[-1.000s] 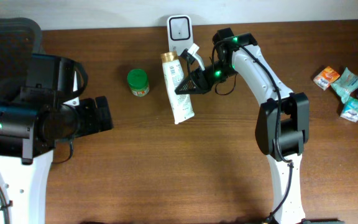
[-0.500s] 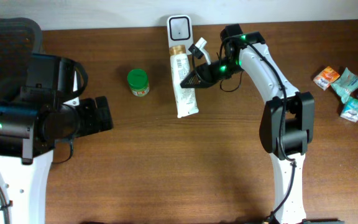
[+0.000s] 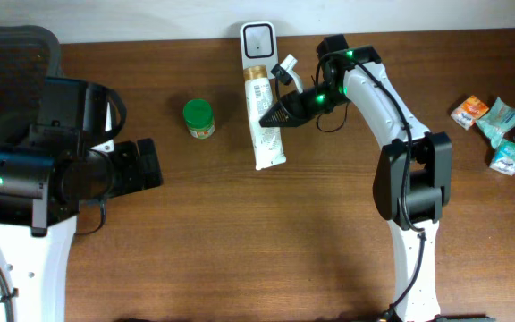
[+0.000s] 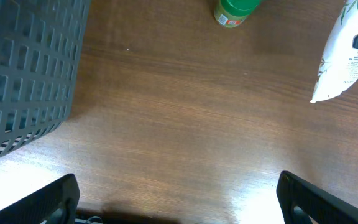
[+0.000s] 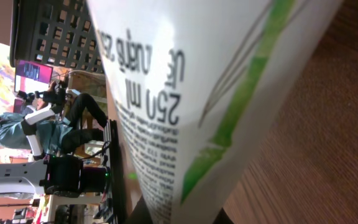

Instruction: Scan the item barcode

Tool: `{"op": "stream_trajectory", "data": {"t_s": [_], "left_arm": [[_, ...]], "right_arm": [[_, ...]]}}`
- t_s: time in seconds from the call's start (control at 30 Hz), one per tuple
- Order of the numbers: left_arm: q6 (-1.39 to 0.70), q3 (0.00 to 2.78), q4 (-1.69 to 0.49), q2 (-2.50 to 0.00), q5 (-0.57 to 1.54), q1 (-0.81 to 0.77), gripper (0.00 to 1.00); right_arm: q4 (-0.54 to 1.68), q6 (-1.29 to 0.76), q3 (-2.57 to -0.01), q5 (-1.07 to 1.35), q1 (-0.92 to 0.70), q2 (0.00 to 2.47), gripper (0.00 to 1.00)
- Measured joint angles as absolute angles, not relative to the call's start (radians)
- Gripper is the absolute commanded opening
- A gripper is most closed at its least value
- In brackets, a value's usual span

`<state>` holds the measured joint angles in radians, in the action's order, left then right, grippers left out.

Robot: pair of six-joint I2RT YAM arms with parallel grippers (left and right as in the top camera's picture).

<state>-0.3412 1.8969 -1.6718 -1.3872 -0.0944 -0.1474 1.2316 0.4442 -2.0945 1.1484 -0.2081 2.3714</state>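
Note:
The item is a white tube (image 3: 265, 130) with a gold cap and green leaf print. It lies lengthwise just below the white barcode scanner (image 3: 257, 40) at the table's back edge, its cap end nearest the scanner. My right gripper (image 3: 276, 114) is shut on the tube's side from the right. The right wrist view is filled by the tube (image 5: 191, 93) and its printed text, which hide the fingers. My left gripper (image 3: 150, 163) stands open at the left, far from the tube, with only bare wood between its fingers (image 4: 48, 202).
A small green-lidded jar (image 3: 198, 117) stands left of the tube, also seen as the jar (image 4: 235, 11) in the left wrist view. A dark mesh basket (image 4: 23, 74) is at the far left. Several snack packets (image 3: 501, 136) lie at the right edge.
Over the last second my right gripper carried the tube up and right, straightening it under the scanner. It has held still for the last half second. The left arm has not moved.

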Motion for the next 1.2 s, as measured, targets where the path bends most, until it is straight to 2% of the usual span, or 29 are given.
{"op": "stream_trajectory", "data": {"t_s": [0.73, 1.2], "left_arm": [[-0.341, 1.897, -1.672, -1.387, -0.094, -0.147, 0.99], [-0.341, 1.897, -1.672, -1.387, -0.094, -0.147, 0.99]], "right_arm": [[1.228, 0.437, -2.094, 1.123, -0.208, 2.371, 0.04], [1.199, 0.335, -2.094, 0.960, -0.208, 2.371, 0.04]]}}
